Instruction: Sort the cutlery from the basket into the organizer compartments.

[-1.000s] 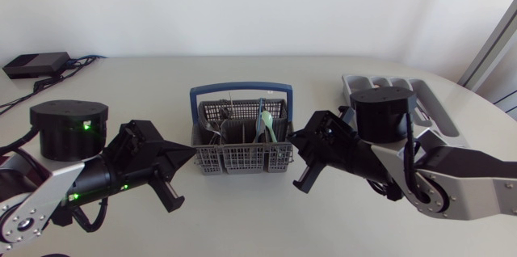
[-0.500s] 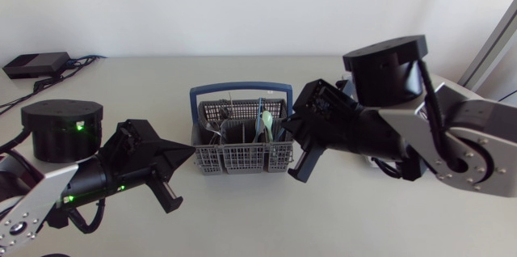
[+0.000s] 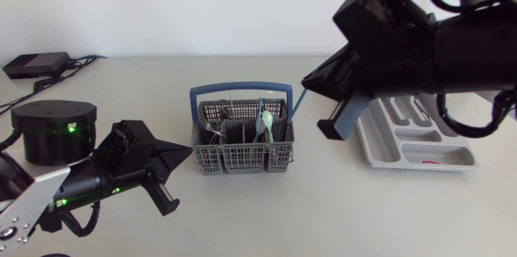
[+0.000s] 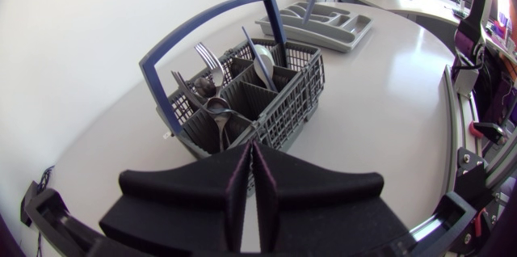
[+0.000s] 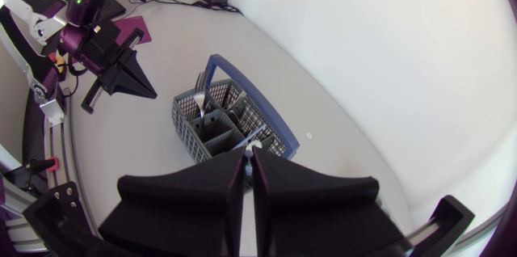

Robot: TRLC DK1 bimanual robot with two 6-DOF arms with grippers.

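Your right gripper (image 3: 307,84) has risen above the basket (image 3: 242,158), jaws clamped on a blue utensil (image 3: 296,105), so one piece is nearly out. Your left gripper (image 3: 187,153) sits beside the basket, jaws together.

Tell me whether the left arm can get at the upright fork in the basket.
Probably yes: the left claw faces the basket across bare table, and the fork stands tines-up above the rim. The claw is shut and must open first.
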